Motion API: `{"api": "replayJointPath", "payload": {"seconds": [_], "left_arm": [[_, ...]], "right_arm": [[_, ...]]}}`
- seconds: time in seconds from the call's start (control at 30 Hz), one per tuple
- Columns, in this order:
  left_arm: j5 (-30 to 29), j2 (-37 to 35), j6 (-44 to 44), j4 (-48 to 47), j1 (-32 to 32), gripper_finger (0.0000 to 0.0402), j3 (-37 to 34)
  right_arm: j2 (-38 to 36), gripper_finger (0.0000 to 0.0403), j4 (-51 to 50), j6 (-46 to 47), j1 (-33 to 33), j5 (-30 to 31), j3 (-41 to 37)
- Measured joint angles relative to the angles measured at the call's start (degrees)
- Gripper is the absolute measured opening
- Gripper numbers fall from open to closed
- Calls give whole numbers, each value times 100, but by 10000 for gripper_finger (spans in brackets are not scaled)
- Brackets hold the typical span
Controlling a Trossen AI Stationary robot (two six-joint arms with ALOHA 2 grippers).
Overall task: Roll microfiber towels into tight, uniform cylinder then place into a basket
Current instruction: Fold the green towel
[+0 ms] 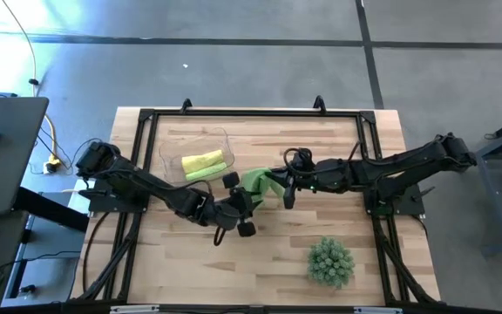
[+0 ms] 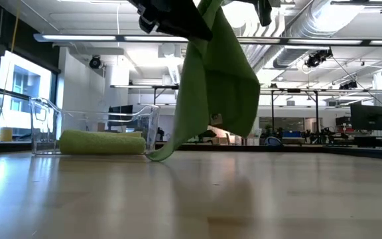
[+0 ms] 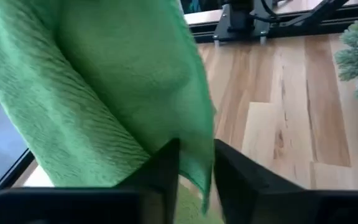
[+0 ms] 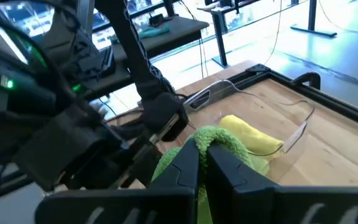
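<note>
Lime-green towel [image 2: 214,86] hangs above mid-table as our right hand [image 4: 202,163] pinches its top edge and our left hand [image 3: 196,167] grips its hem, likely stretching it; two rolled towels [image 1: 204,165] fill the basket [image 1: 168,150] far left.

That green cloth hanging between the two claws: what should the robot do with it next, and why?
Probably lower the green towel flat onto the table. It hangs unrolled in the air, pinched by the right gripper and with the left gripper closing round its edge. It must be rolled before joining the two rolled towels in the basket.
</note>
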Motion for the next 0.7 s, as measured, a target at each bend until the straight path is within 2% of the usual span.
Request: {"api": "replayJointPath", "payload": {"seconds": [0.07, 0.17, 0.27, 0.47, 0.57, 0.7], "left_arm": [[34, -41, 2, -9, -17, 45, -2], [482, -199, 33, -104, -93, 8, -3], [1131, -434, -216, -269, -202, 11, 11], [2487, -1040, -1402, -1670, -568, 4, 1], [3213, -1308, -2157, -2423, -681, 3, 9], [3880, -1597, -3168, -3494, -749, 2, 8]], "right_arm": [[0, 2, -92, -140, 2, -33, 0], [0, 23, -259, -340, 2, -133, 0], [-55, 64, -455, -574, 0, -419, -1], [-319, 134, -1358, -975, -133, -1331, 0], [-308, 148, -1947, -1463, -141, -1894, -2], [-27, 149, -1834, -2337, 12, -2407, -24]]}}
